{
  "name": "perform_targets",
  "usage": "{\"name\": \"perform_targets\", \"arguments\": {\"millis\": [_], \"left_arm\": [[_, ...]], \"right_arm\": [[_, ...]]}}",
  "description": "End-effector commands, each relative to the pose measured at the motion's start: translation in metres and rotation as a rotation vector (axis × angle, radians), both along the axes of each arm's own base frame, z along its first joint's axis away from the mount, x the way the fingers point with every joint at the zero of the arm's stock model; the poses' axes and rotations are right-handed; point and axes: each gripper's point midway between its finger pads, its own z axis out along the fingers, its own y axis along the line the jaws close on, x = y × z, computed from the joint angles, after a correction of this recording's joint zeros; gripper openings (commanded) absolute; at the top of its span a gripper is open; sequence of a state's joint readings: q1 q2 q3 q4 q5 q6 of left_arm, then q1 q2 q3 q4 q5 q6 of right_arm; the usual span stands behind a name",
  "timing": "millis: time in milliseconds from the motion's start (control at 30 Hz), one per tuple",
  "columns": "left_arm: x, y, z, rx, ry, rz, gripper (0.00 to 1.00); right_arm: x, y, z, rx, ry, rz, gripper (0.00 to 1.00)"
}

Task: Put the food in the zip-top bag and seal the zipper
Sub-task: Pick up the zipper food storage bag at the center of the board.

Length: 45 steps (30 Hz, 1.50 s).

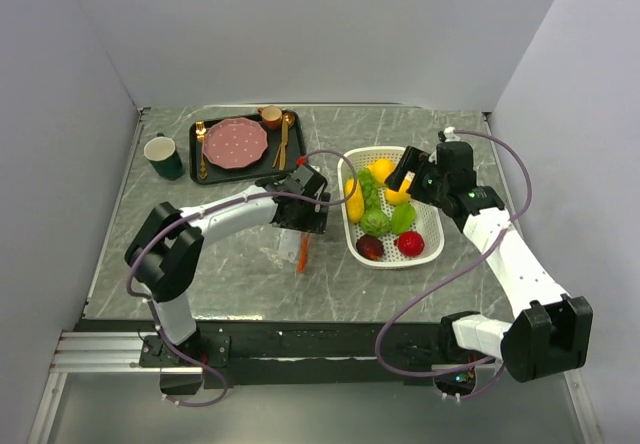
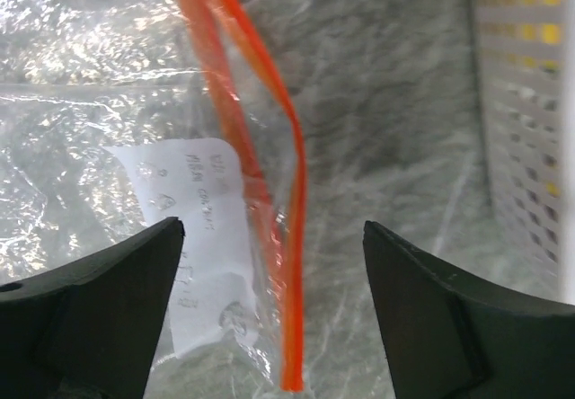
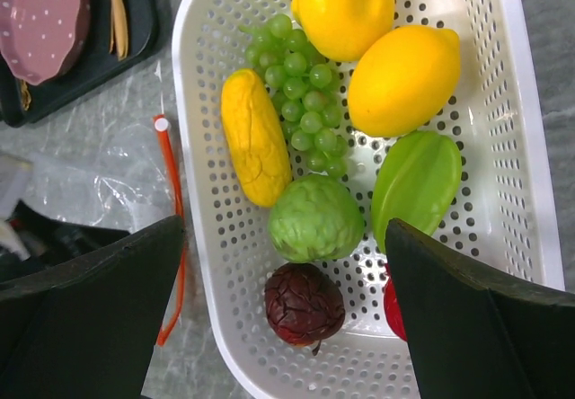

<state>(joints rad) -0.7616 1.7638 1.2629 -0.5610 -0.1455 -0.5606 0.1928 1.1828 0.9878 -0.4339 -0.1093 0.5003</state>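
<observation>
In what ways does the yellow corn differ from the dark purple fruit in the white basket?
The corn is yellow and long; the purple fruit is dark, round and wrinkled. The corn lies against the green grapes; the purple fruit sits apart from them, near the rounded end of the white basket. Both lie inside it.

In the overhead view the left gripper [image 1: 299, 226] covers nearly all of the clear bag [image 1: 286, 250], leaving a strip with its white label and the lower end of its orange-red zipper [image 1: 301, 256] showing. In the left wrist view the bag runs off the top and left edges, the writing on its label [image 2: 202, 237] is too blurred to read, and the basket [image 2: 521, 102] is cut by the right edge. In the right wrist view the red fruit [image 3: 393, 307] at lower right sits mostly behind one finger [image 3: 485, 327] of the right gripper [image 3: 284, 224], and the upper left corner cuts the pink plate [image 3: 40, 17].
</observation>
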Motion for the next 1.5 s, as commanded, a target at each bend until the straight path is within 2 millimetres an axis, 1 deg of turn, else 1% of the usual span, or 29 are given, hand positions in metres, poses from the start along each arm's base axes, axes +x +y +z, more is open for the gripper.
{"name": "perform_targets", "arguments": {"millis": [0, 133, 167, 233, 267, 433, 467, 567, 633, 667, 733, 767, 800, 933, 1000, 1033, 1067, 1100, 1133, 1167, 1200, 1233, 1267, 1300, 1333, 1367, 1400, 1433, 1467], "left_arm": [[0.015, -0.004, 0.003, 0.008, -0.030, 0.059, 0.83], [0.019, -0.013, -0.001, 0.006, -0.029, 0.052, 0.76], [0.019, -0.013, -0.006, 0.022, -0.022, 0.055, 0.73], [0.021, -0.013, -0.008, 0.036, -0.027, 0.063, 0.66], [0.021, -0.012, -0.010, 0.042, -0.026, 0.066, 0.59], [0.022, -0.011, -0.015, 0.054, -0.024, 0.071, 0.44], [0.022, -0.011, -0.018, 0.060, -0.019, 0.071, 0.37], [0.022, -0.008, -0.017, 0.067, -0.028, 0.082, 0.28], [0.023, -0.006, -0.017, 0.074, -0.030, 0.084, 0.25], [0.022, -0.005, -0.018, 0.081, -0.028, 0.084, 0.19], [0.023, -0.004, -0.018, 0.085, -0.032, 0.086, 0.12], [0.023, -0.004, -0.014, 0.076, -0.040, 0.087, 0.05], [0.023, -0.001, -0.013, 0.085, -0.045, 0.092, 0.01], [0.022, 0.005, 0.009, 0.078, -0.078, 0.112, 0.01], [0.022, 0.007, 0.035, 0.041, -0.118, 0.116, 0.01], [0.021, 0.007, 0.044, 0.025, -0.130, 0.114, 0.01], [0.020, 0.009, 0.066, -0.009, -0.164, 0.117, 0.01], [0.019, 0.009, 0.076, -0.030, -0.180, 0.111, 0.01], [0.018, 0.009, 0.087, -0.051, -0.197, 0.109, 0.01], [0.015, 0.012, 0.106, -0.083, -0.230, 0.111, 0.01], [0.014, 0.013, 0.115, -0.103, -0.246, 0.109, 0.01], [0.012, 0.013, 0.123, -0.119, -0.260, 0.098, 0.01], [0.010, 0.014, 0.135, -0.147, -0.281, 0.096, 0.01], [0.008, 0.015, 0.139, -0.156, -0.283, 0.093, 0.01], [0.006, 0.015, 0.142, -0.164, -0.285, 0.087, 0.01], [0.004, 0.015, 0.147, -0.176, -0.292, 0.081, 0.01], [0.002, 0.015, 0.146, -0.180, -0.290, 0.076, 0.01], [0.002, 0.016, 0.148, -0.185, -0.295, 0.076, 0.01], [0.001, 0.017, 0.147, -0.187, -0.295, 0.075, 0.01]], "right_arm": [[0.002, 0.001, 0.022, 0.009, -0.065, 0.011, 1.00], [0.003, -0.003, 0.025, -0.012, -0.075, 0.008, 1.00], [0.003, -0.003, 0.024, -0.015, -0.071, 0.008, 1.00], [0.002, -0.004, 0.024, -0.019, -0.065, 0.004, 1.00], [0.002, -0.004, 0.023, -0.020, -0.062, 0.004, 1.00], [-0.002, -0.003, 0.017, -0.008, -0.053, 0.002, 1.00], [-0.003, -0.003, 0.017, -0.007, -0.054, 0.002, 1.00], [-0.006, -0.005, 0.012, -0.010, -0.042, -0.003, 1.00], [-0.006, -0.005, 0.012, -0.011, -0.044, -0.005, 1.00], [-0.007, -0.005, 0.011, -0.011, -0.044, -0.005, 1.00], [-0.008, -0.005, 0.010, -0.008, -0.040, -0.003, 1.00], [-0.008, -0.005, 0.009, -0.008, -0.037, -0.004, 1.00], [-0.008, -0.004, 0.009, -0.008, -0.037, -0.002, 1.00], [-0.012, 0.000, 0.010, 0.023, -0.040, 0.011, 1.00], [-0.013, 0.006, 0.010, 0.055, -0.051, 0.030, 1.00], [-0.015, 0.012, 0.013, 0.084, -0.058, 0.051, 1.00], [-0.017, 0.023, 0.014, 0.130, -0.068, 0.098, 1.00], [-0.019, 0.030, 0.016, 0.167, -0.073, 0.125, 1.00], [-0.020, 0.037, 0.017, 0.214, -0.067, 0.136, 0.93], [-0.026, 0.048, 0.015, 0.268, -0.051, 0.187, 0.90], [-0.024, 0.055, 0.023, 0.310, -0.083, 0.212, 0.86], [-0.024, 0.061, 0.024, 0.357, -0.078, 0.223, 0.70], [-0.023, 0.067, 0.028, 0.392, -0.105, 0.252, 0.65], [-0.028, 0.076, 0.033, 0.453, -0.093, 0.288, 0.55], [-0.028, 0.081, 0.033, 0.483, -0.089, 0.308, 0.31], [-0.026, 0.085, 0.036, 0.509, -0.112, 0.329, 0.26], [-0.030, 0.091, 0.040, 0.552, -0.099, 0.360, 0.10], [-0.030, 0.096, 0.039, 0.566, -0.090, 0.381, 0.06], [-0.030, 0.100, 0.046, 0.576, -0.105, 0.405, 0.05]]}}
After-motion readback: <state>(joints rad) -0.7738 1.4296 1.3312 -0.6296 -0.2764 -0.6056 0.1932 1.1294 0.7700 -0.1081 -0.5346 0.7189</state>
